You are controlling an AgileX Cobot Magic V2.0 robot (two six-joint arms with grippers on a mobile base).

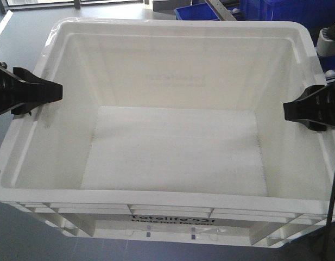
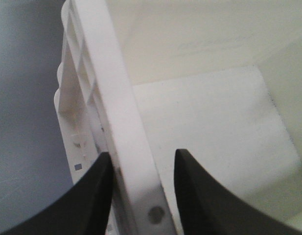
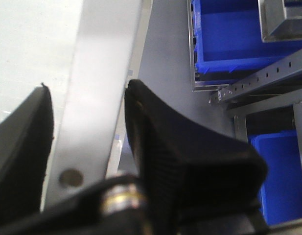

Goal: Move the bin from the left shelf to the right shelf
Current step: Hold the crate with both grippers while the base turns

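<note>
Bin (image 1: 156, 197) dead centre in the front view, big white tote, open top towards the camera and nothing inside it. The black print "Totelife 521" runs along its near side, just under the ribbed rim. Grey floor (image 1: 26, 32) shows past its far left corner and under its near corners; what carries the tote from below, I cannot tell.

Left gripper (image 1: 48, 91) comes in from the side onto the left rim. On the left wrist view this gripper (image 2: 143, 152) sits astride that rim: one black finger (image 2: 94, 196) sits tight against the ribbed outer face, the other is inside the tote with a pale strip showing between it and the rim. Squeezing or only straddling? Cannot tell.

Right gripper (image 1: 297, 109) mirrors it on the opposite rim. On the right wrist view the gripper (image 3: 87, 85) has the rim running up between its two fingers, the outer finger (image 3: 180, 147) touching the rim's edge and the inner one a little apart from it. Again, whether the grip is firm cannot be told.

Beyond the tote's far right corner, blue totes (image 1: 197, 11). The right wrist view shows them (image 3: 229, 34) sitting in a grey metal rack (image 3: 268, 78) with a perforated frame, near that side of the bin.
</note>
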